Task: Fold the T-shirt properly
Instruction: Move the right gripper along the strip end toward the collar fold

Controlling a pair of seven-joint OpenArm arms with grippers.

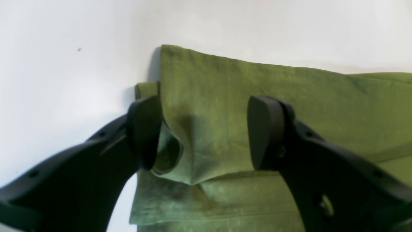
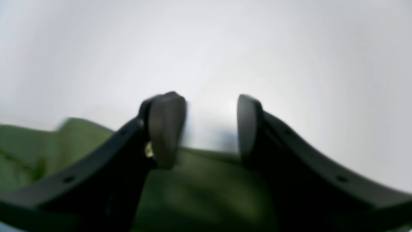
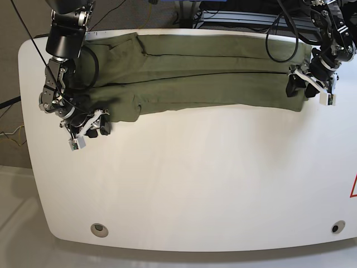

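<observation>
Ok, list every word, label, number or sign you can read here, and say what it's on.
No readable text anywhere.
Red sign on the table: a triangle outline cut off by the picture's right edge, nothing legible.
T-shirt: plain olive green, no print or label visible.

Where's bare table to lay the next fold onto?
The table is bare from the T-shirt to the near edge. Crowded: the far strip under the cloth, with the right gripper and left gripper at its two ends.
</observation>
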